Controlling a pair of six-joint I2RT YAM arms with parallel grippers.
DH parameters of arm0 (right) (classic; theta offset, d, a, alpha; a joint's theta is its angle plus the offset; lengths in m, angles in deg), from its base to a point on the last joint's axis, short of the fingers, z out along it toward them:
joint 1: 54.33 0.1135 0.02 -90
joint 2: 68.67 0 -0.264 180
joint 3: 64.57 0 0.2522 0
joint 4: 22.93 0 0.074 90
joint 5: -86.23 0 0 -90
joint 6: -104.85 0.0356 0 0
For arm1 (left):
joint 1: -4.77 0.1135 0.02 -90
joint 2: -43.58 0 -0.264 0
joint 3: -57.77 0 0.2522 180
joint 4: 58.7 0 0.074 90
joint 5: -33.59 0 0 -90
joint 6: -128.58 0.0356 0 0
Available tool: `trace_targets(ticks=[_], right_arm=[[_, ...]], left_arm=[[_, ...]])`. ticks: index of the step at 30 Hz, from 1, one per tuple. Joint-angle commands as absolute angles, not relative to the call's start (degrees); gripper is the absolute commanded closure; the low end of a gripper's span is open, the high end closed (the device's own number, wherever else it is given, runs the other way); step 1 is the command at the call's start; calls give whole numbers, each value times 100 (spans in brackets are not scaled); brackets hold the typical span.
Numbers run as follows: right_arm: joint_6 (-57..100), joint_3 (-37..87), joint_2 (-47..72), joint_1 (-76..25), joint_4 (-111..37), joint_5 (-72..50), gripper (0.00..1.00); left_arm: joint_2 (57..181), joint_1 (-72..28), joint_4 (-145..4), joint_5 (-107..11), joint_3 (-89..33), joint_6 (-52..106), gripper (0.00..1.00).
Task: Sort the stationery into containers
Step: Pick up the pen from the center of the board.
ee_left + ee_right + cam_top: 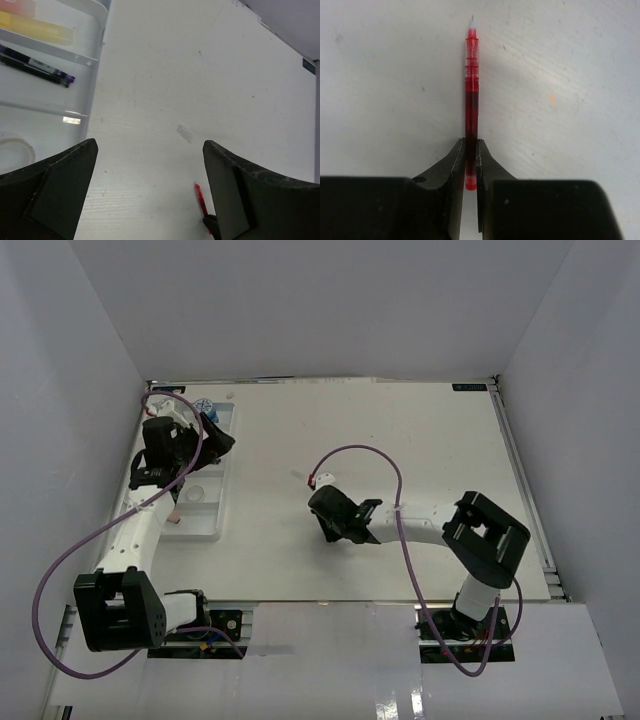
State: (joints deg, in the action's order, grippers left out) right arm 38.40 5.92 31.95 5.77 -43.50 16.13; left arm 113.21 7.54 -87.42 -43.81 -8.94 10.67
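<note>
benchrat: Closest thing is the right gripper, filling the bottom of its wrist cam, fingers clenched on the red pen. Pinch sits near the pen's back end; the rest pokes straight out ahead of the tips, nib farthest away, close over the white table. Can't tell if it's touching.

solderjo: And the left gripper?

benchrat: Spread wide, nothing in it, table showing between its fingers. The white tray is off to its left and ahead: faint clear roll in the nearest compartment, dark pens in the next, a yellow piece beyond that.

solderjo: Does that cam catch the pen?

benchrat: Yep, low down by its right finger, well apart from the tray.
</note>
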Motion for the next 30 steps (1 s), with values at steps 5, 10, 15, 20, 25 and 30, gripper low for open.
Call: trace_targets(ticks=[5, 10, 15, 20, 25, 30], right_arm=[[3402, -281, 1563, 605, -3758, 1371, 92], [3059, -449, 500, 597, -2968, 1661, 92], [2839, -606, -38, 597, -2212, 1767, 92], [2760, -669, -310, 597, -1657, 1714, 92], [2768, -713, -416, 605, -1358, 1635, 92], [2777, -756, -486, 597, -1261, 1609, 92]], left_arm=[[10889, 574, -8591, -2814, -688, 317, 3], [10608, -189, -8415, -2556, -766, -150, 3], [10423, -840, -7985, -2775, -933, -554, 4], [10405, -1482, -7739, -3259, -1100, -748, 9], [10545, -1983, -7642, -3628, -1294, -722, 11], [10747, -2300, -7624, -3909, -1355, -695, 17]])
